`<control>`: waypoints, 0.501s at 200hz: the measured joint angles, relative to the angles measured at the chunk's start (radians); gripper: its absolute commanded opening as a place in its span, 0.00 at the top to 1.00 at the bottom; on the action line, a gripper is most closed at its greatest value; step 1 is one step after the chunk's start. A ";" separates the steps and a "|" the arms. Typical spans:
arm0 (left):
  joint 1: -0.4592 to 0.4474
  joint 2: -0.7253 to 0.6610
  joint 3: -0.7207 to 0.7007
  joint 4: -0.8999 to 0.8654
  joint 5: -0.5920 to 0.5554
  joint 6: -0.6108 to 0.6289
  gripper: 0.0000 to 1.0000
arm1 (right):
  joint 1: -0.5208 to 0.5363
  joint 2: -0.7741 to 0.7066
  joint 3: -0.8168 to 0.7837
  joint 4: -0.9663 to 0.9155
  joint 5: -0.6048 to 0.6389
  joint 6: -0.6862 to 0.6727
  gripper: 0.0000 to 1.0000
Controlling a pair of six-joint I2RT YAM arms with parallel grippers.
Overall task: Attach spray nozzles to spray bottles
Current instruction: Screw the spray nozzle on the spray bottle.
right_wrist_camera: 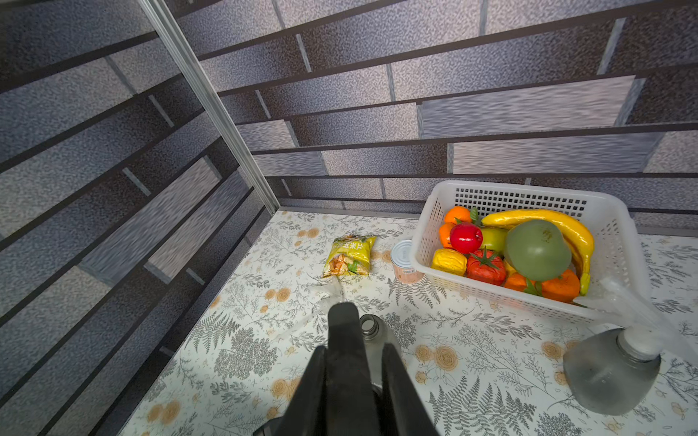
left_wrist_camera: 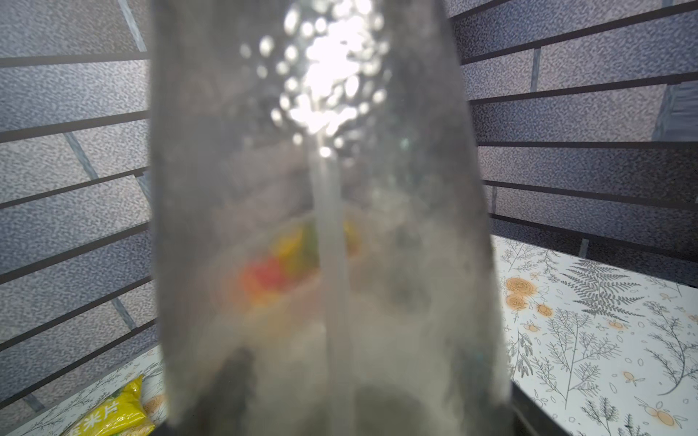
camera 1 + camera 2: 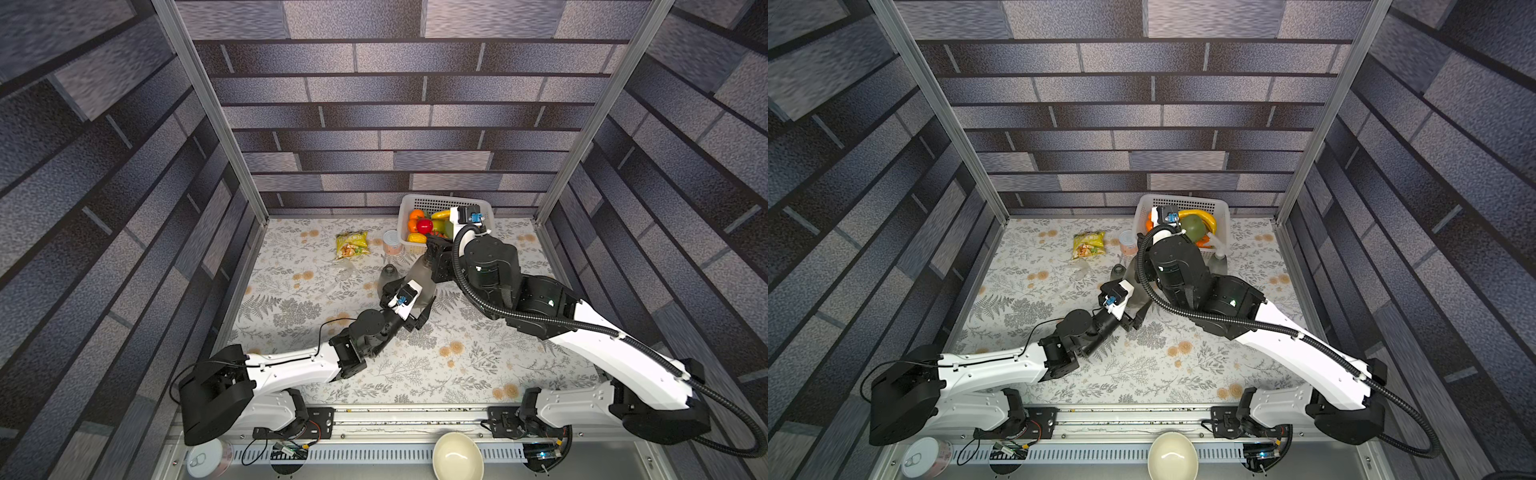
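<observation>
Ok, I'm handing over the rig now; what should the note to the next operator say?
Left gripper: closed round a grey bottle.
Right gripper: shut on the black nozzle at that bottle's neck; its tube is already inside.
Done: the bottle beside the basket wears a clear nozzle; basket.
To do: finish the black one, then fit the loose clear nozzle on the table to the open bottle.
</observation>
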State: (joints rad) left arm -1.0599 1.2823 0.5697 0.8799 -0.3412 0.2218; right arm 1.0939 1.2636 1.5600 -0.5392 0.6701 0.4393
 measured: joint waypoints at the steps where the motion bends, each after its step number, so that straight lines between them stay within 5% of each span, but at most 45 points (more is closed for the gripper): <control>1: -0.001 0.001 0.000 0.002 -0.003 0.001 0.33 | 0.000 0.000 0.000 0.000 0.002 0.003 0.77; 100: -0.051 0.082 0.013 0.167 -0.128 0.108 0.32 | 0.008 0.050 0.063 0.014 0.127 0.047 0.62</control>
State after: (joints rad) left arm -1.1107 1.3643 0.5827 1.0470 -0.4690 0.3298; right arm 1.1023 1.3136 1.6230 -0.5251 0.7967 0.4862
